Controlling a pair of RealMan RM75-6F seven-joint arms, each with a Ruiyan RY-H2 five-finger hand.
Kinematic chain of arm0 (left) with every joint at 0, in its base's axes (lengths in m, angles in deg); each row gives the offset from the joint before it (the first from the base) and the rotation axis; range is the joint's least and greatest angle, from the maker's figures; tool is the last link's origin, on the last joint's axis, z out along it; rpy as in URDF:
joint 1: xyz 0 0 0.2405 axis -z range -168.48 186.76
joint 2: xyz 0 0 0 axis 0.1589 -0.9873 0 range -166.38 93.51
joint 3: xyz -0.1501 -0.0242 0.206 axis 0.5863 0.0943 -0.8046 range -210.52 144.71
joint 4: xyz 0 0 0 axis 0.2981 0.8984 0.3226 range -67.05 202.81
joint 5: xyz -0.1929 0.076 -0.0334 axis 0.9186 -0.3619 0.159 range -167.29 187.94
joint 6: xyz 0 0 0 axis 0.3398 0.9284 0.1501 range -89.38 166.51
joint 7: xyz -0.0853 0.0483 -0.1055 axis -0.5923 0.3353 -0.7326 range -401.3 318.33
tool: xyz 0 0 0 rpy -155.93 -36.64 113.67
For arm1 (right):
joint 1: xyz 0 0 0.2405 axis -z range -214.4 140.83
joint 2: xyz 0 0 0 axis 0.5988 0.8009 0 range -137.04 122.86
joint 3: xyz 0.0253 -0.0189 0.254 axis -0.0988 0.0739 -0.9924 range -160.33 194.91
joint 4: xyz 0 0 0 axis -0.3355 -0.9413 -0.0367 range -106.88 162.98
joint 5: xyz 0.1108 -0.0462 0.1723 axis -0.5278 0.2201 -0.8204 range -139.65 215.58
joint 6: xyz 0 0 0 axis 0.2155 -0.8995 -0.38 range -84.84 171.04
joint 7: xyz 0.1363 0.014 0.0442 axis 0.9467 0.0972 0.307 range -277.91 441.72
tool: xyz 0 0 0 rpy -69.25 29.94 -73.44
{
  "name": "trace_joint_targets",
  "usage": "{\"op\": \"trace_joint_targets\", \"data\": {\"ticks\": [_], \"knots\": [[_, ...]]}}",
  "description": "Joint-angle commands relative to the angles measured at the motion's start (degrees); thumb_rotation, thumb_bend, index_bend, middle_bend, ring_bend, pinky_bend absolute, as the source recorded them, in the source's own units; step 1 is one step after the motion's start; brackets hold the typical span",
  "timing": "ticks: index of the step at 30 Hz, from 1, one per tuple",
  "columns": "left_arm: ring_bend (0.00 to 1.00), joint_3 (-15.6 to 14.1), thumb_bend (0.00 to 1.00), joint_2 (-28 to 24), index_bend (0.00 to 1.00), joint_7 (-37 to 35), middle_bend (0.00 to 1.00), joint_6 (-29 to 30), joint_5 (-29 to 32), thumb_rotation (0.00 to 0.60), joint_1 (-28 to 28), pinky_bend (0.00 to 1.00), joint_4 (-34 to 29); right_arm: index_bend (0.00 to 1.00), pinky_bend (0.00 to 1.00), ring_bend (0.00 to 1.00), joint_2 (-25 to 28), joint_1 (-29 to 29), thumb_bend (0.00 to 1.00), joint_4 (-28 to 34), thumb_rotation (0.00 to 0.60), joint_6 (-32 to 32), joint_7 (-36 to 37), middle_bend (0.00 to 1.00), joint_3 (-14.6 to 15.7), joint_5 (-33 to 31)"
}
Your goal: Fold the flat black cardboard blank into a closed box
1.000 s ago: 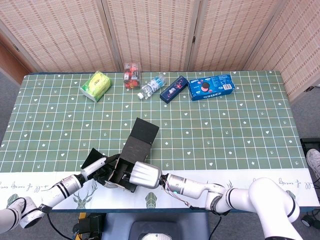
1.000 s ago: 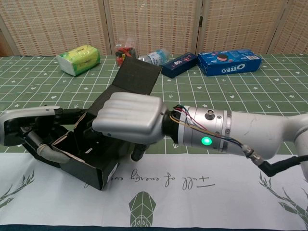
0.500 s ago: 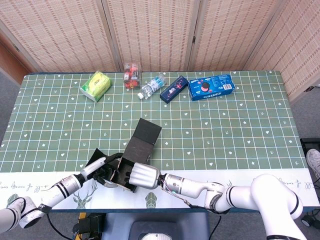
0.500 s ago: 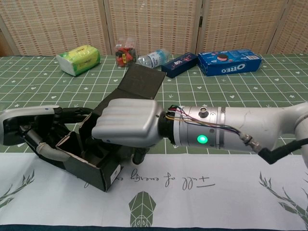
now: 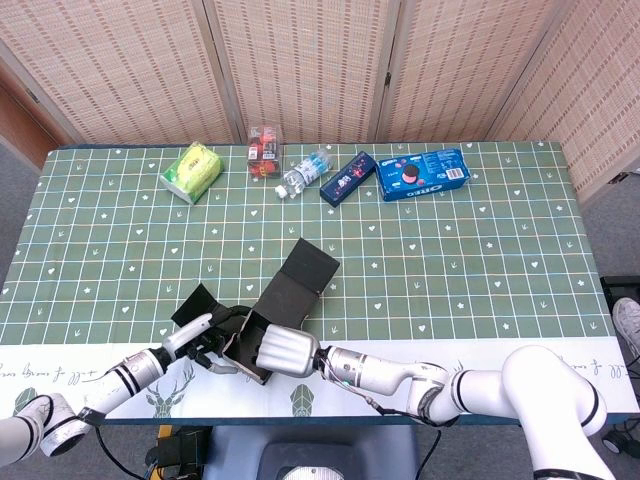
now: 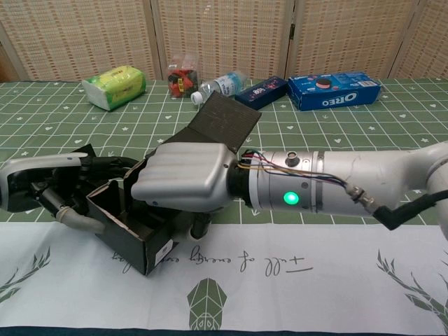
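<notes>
The black cardboard box stands half-formed near the table's front edge, its tray open at the top. Its long lid flap slopes up and away to the right. A small side flap sticks out on the left. My right hand curls over the tray's right side, fingers hooked inside the wall and thumb underneath. My left hand grips the tray's left end. The tray's inside is mostly hidden by my right hand.
Along the far edge lie a green tissue pack, a red snack pack, a water bottle, a dark blue box and an Oreo box. A white printed runner covers the front edge.
The box has turned between my hands, so its lid flap swung to the right and lies lower. The tray sits about as far from the front edge as before.
</notes>
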Motion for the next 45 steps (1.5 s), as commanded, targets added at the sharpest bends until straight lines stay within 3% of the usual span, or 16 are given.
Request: {"op": "trace_joint_targets", "data": {"ticks": [1, 4, 7, 11, 17, 23, 27, 37, 45], "knots": [[0.63, 0.13, 0.11, 0.08, 0.10, 0.09, 0.12, -0.18, 0.25, 0.600, 0.00, 0.91, 0.00, 0.64, 1.00, 0.82, 0.13, 0.02, 0.36, 0.04, 0.600, 0.02, -0.36, 0.54, 0.09, 0.02], [0.64, 0.41, 0.11, 0.18, 0.10, 0.69, 0.12, -0.42, 0.74, 0.600, -0.09, 0.91, -0.12, 0.45, 1.00, 0.81, 0.32, 0.20, 0.31, -0.03, 0.600, 0.09, -1.52, 0.39, 0.01, -0.27], [0.64, 0.88, 0.11, 0.27, 0.10, 1.82, 0.12, -0.84, 1.57, 0.600, -0.26, 0.91, -0.41, 0.15, 1.00, 0.77, 0.59, 0.69, 0.22, 0.54, 0.600, -0.30, -2.80, 0.20, -0.39, -0.91], [0.64, 1.95, 0.11, 0.37, 0.10, 3.87, 0.12, -1.43, 3.36, 0.600, -0.72, 0.91, -1.26, 0.00, 1.00, 0.74, 1.28, 1.88, 0.16, 2.35, 0.600, -1.54, -4.77, 0.10, -1.17, -2.12], [0.64, 3.06, 0.11, -0.31, 0.09, 7.31, 0.12, -1.84, 5.02, 0.600, -1.38, 0.91, -3.28, 0.00, 1.00, 0.74, 4.31, 6.30, 0.16, 9.58, 0.600, -5.66, -5.44, 0.10, -2.44, -6.33], [0.61, 3.10, 0.11, -2.96, 0.05, 10.35, 0.06, -1.81, 5.05, 0.600, -1.84, 0.91, -6.19, 0.00, 1.00, 0.74, 11.42, 12.26, 0.14, 23.00, 0.600, -5.55, -4.94, 0.13, -2.17, -17.45], [0.55, 2.74, 0.11, -4.76, 0.00, 13.77, 0.00, -2.26, 4.73, 0.600, -1.94, 0.90, -8.13, 0.00, 1.00, 0.74, 14.34, 15.11, 0.12, 28.53, 0.600, -5.35, -2.35, 0.13, -1.79, -23.87], [0.53, 4.37, 0.11, -8.26, 0.00, 19.25, 0.00, -0.59, 6.67, 0.600, -3.70, 0.90, -12.89, 0.00, 1.00, 0.70, 14.72, 20.79, 0.00, 34.78, 0.600, -5.12, 7.04, 0.04, -0.57, -33.43], [0.53, 5.54, 0.11, -9.98, 0.00, 20.59, 0.00, 0.53, 8.16, 0.600, -5.45, 0.90, -14.39, 0.00, 1.00, 0.68, 12.28, 23.40, 0.00, 35.74, 0.600, -4.10, 12.19, 0.01, -0.94, -39.80]]}}
